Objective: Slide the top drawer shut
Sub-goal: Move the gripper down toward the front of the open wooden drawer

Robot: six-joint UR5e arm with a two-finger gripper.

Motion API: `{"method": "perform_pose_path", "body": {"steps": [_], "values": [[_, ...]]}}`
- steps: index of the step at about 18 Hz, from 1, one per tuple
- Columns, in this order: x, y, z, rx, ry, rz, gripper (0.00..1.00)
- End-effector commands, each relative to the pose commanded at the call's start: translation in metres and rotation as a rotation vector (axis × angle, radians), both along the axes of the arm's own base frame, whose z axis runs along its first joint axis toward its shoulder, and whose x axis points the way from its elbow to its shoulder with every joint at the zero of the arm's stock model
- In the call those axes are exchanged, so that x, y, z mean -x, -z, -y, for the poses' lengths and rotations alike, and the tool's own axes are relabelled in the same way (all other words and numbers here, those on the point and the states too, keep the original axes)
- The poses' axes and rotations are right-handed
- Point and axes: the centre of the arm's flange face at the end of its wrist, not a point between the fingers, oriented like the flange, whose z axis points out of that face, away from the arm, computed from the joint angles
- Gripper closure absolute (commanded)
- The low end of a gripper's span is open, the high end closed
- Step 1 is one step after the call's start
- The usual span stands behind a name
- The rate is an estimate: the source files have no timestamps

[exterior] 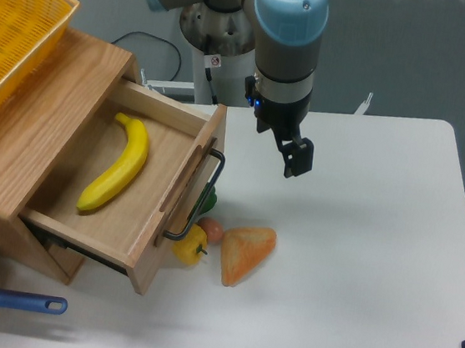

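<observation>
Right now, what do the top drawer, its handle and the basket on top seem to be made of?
The top drawer looks like light oak-type wood, matte, with visible grain. Its handle appears to be a thin black metal bar, slightly glossy, though coated plastic can't be excluded. The yellow basket shows an open mesh, probably coated wire or plastic.

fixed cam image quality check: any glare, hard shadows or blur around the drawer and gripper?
Fixed camera: lighting is even and soft; the white table shows no blown-out glare. Only faint shadows sit under the top drawer and beside the orange wedge. The banana and black handle are sharp. The gripper is dark, so its fingers are hard to separate.
</observation>
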Motion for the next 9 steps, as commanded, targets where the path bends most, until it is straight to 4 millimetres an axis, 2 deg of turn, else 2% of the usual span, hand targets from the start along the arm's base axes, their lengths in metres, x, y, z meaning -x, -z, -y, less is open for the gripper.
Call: {"method": "perform_pose_path", "body": {"steps": [4, 9], "values": [[0.002, 0.005, -0.001, -0.008, -0.003, -0.003, 0.00], [0.004, 0.026, -0.006, -0.033, -0.047, -0.029, 0.00]]}}
